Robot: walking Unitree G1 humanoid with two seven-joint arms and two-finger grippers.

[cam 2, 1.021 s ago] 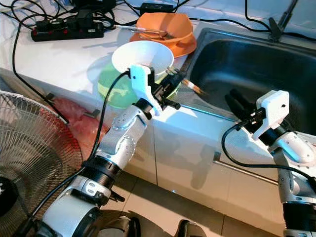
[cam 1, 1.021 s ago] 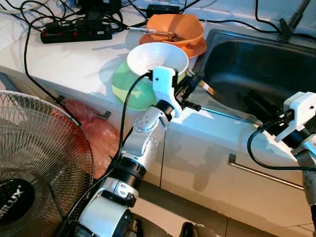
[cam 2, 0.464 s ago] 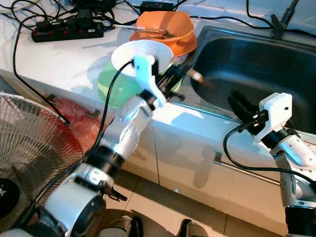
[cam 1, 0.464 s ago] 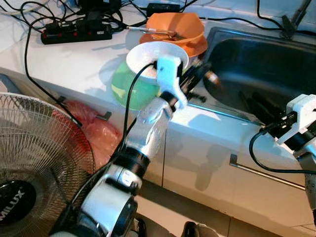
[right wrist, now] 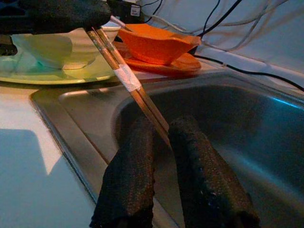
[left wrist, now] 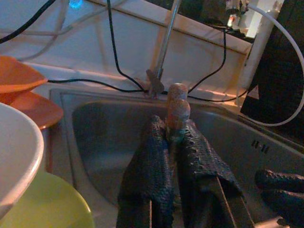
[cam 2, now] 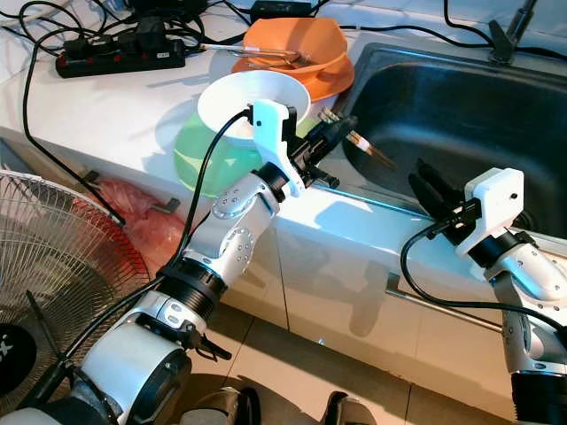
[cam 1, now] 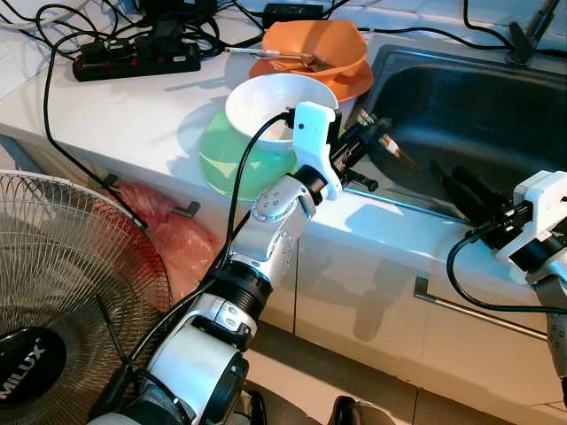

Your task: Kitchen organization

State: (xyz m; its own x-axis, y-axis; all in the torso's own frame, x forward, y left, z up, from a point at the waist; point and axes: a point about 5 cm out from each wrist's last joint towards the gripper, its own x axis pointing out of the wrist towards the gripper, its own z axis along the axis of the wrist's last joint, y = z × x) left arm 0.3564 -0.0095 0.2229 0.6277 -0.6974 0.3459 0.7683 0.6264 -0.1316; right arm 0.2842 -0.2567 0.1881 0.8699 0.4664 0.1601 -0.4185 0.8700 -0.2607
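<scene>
The left gripper (cam 1: 365, 142) is clamped on a pair of chopsticks (cam 1: 391, 150), holding them over the near left edge of the sink (cam 1: 496, 97). The chopsticks are wooden, with a pale band of tape around them, and their free ends slant down into the basin without clearly touching it. In the left wrist view the two black fingers (left wrist: 152, 156) press together around the sticks.

The right gripper (cam 2: 432, 190) hovers over the front right part of the sink, its fingers (right wrist: 128, 185) a little apart and holding nothing. The chopstick tips point toward it and sit near its fingertips.

Just beside the left gripper, on the white counter (cam 1: 133, 115), a white bowl (cam 1: 270, 96) rests on a green plate (cam 1: 226, 159). Behind these, an orange bowl (cam 1: 314, 44) sits on an orange plate (cam 1: 350, 87) next to the sink's left rim, with a utensil lying across the bowl.

Further back on the counter lies a black power strip (cam 1: 133, 62) among tangled black cables (cam 1: 53, 97), one of which trails over the counter's front edge. The sink is dark steel and set into the counter. Below are white cabinet doors with a metal bar handle (cam 1: 478, 310). A red plastic bag (cam 1: 173, 235) hangs by the cabinet front, and a standing fan (cam 1: 71, 292) with a wire guard stands on the floor at the robot's left.
</scene>
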